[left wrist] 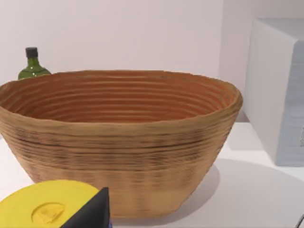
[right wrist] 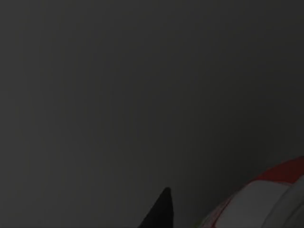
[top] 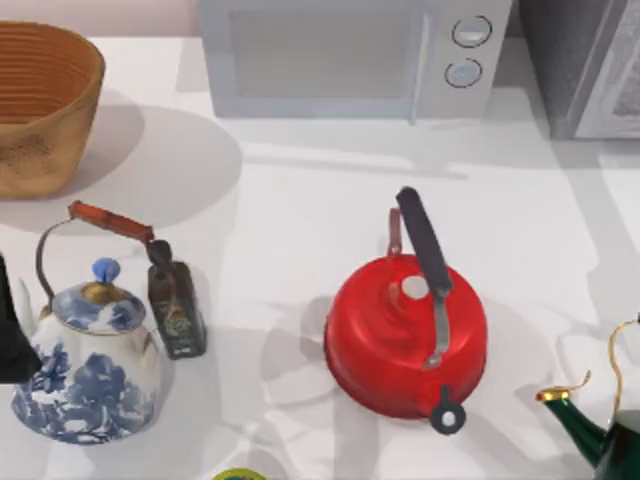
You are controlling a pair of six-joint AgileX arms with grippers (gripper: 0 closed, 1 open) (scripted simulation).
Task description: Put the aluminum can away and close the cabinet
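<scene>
The aluminum can sits right next to the right hand's dark finger tip, in a dark place. It shows red and white with a bit of yellow-green. I cannot tell if that hand is gripping it. On the white counter stands a red kettle.

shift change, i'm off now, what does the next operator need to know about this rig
Left gripper: low on the top view's left side, facing the basket; grip unclear.
Right gripper: its wrist view is dark; grip unclear.
Aluminum can: I cannot place it with confidence.
Grey cabinet: back right; door state unclear.
Done: nothing confirmed.
Left: check the can is stowed, then close the cabinet.
</scene>
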